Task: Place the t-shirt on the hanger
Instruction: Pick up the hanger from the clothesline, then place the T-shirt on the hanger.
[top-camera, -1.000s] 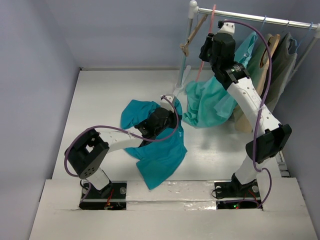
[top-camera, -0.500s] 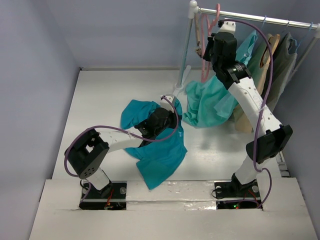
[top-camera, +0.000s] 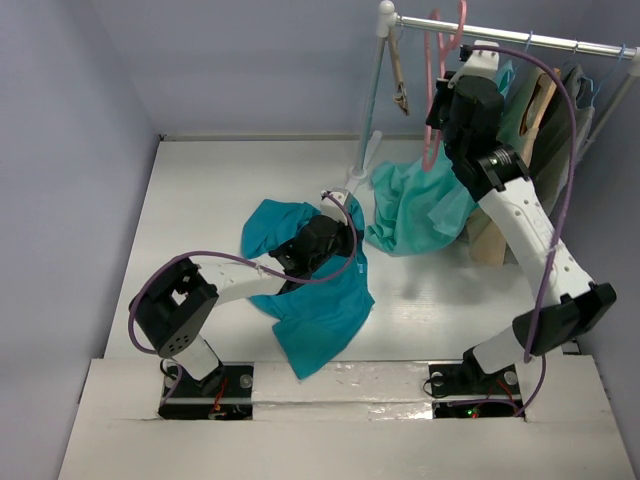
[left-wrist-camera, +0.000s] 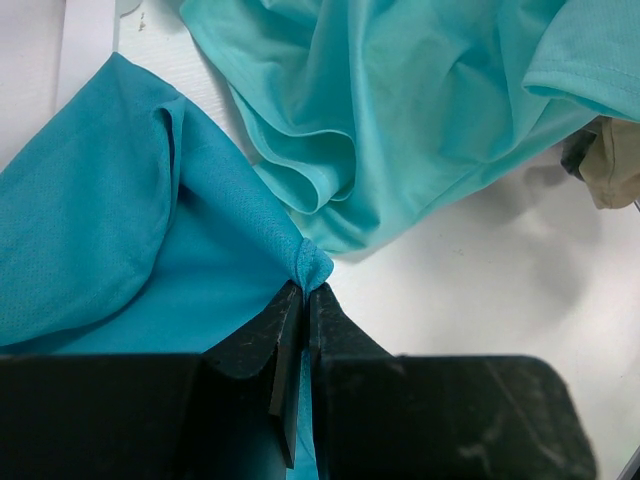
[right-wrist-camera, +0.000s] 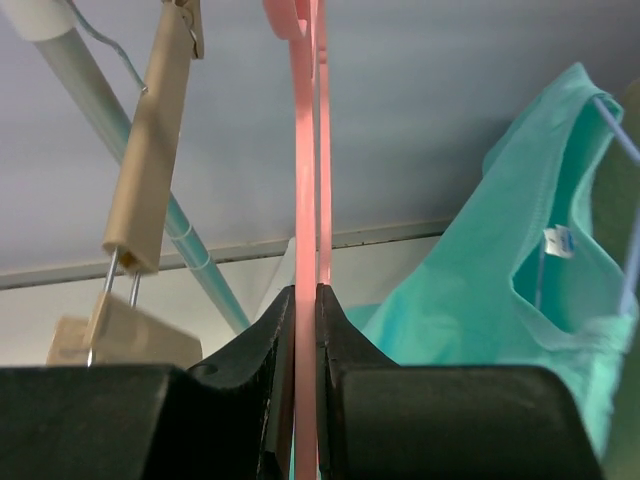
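The deep teal-blue t-shirt (top-camera: 315, 300) lies crumpled on the white table in front of the left arm. My left gripper (top-camera: 330, 238) is shut on a pinched fold of the t-shirt's edge, seen in the left wrist view (left-wrist-camera: 305, 290) with the t-shirt (left-wrist-camera: 110, 230) spread to its left. The thin pink hanger (top-camera: 436, 90) hangs upright by the clothes rail, its hook up at rail height. My right gripper (top-camera: 447, 108) is shut on one thin bar of the hanger, seen edge-on in the right wrist view (right-wrist-camera: 305, 150) between the gripper's jaws (right-wrist-camera: 305, 295).
The clothes rail (top-camera: 530, 41) runs across the back right on a pale pole (top-camera: 370, 110). A wooden hanger (top-camera: 398, 70) hangs at its left end. A mint-green garment (top-camera: 415, 205) drapes down onto the table. Olive and tan garments (top-camera: 560, 110) hang further right.
My right arm has moved right and up along the rail with the pink hanger in its grip. The wooden hanger now hangs apart on the left. The left arm and t-shirt have not moved.
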